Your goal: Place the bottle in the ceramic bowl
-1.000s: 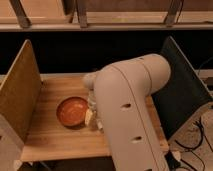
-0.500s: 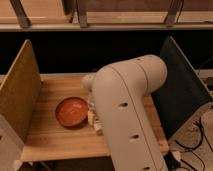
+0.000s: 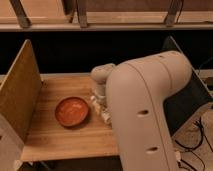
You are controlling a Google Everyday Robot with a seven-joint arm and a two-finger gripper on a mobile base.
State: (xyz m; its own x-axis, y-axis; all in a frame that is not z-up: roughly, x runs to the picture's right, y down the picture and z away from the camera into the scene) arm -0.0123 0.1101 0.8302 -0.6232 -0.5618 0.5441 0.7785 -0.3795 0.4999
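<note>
The orange-red ceramic bowl (image 3: 72, 111) sits on the wooden table, left of centre, and it is empty. The pale cream bottle (image 3: 103, 114) shows just right of the bowl's rim, low over the table and tilted, directly under my gripper (image 3: 100, 99). The gripper hangs from the wrist at the end of the big white arm, right of the bowl and touching or very near the bottle. I cannot tell whether it holds the bottle. The arm hides the right part of the table.
The wooden table (image 3: 60, 140) has an upright wooden panel (image 3: 19, 95) along its left side and a dark panel (image 3: 192, 100) on the right. A dark wall and railing run behind. Cables (image 3: 200, 145) lie on the floor at the right.
The gripper and the bottle have shifted a little to the right, away from the bowl's rim. The bowl has not moved.
</note>
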